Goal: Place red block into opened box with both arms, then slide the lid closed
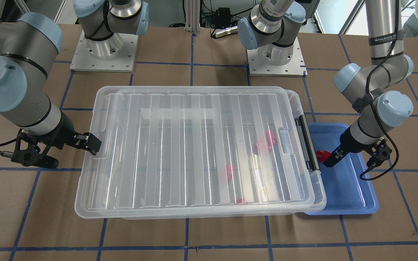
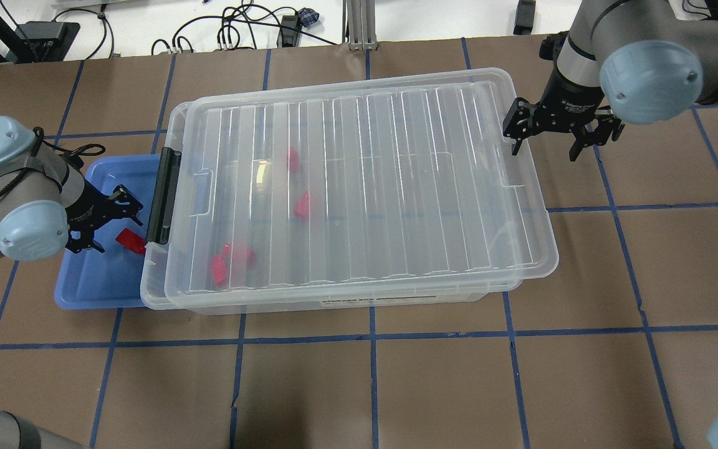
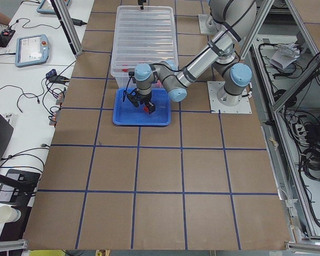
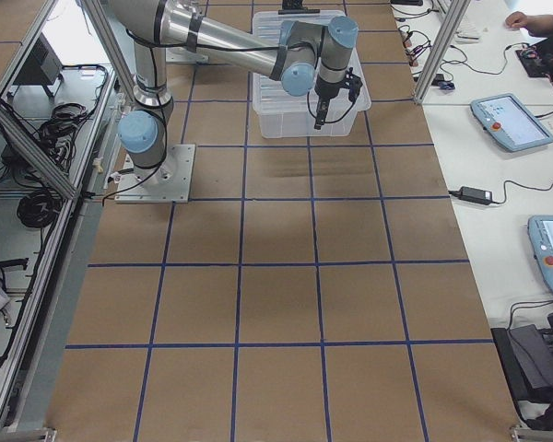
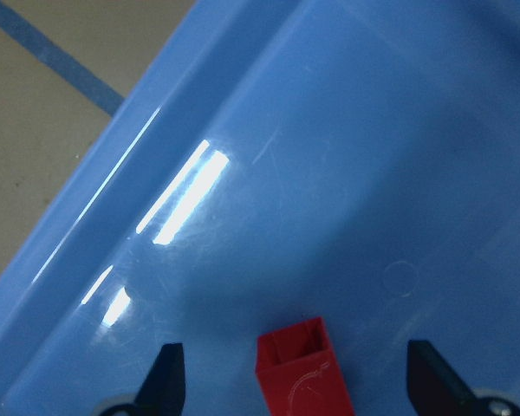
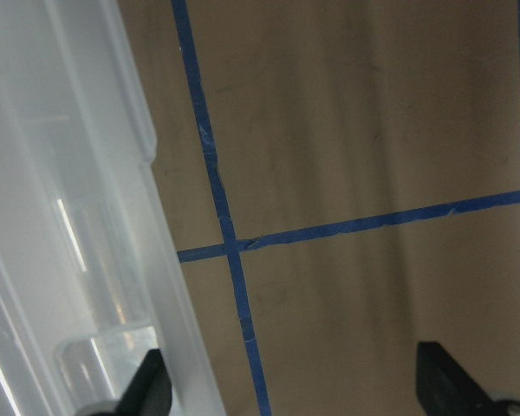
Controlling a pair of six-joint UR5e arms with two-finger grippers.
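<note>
we're seeing left pincer (image 5: 293,350) spread, straddling red block (image 5: 303,374) in blue tray (image 5: 373,173) | block's long axis running square to the gap | right pincer (image 2: 544,151) spread beside lid (image 2: 365,181)

Counted five red blocks in all: one red block (image 2: 130,241) between the jaws of the left gripper (image 2: 121,234), and four red blocks (image 2: 303,206) blurred through the lid (image 2: 396,156), outside both pairs of jaws. One box (image 2: 158,293), one lid, one black latch (image 2: 162,196) and one blue tray (image 2: 85,293) below the left jaws. Two arms, a left arm (image 2: 28,187) and a right arm (image 2: 646,68). Two grippers, the right gripper (image 2: 544,153) with one jaw just beside the lid's edge. Two base plates (image 1: 103,54).
</note>
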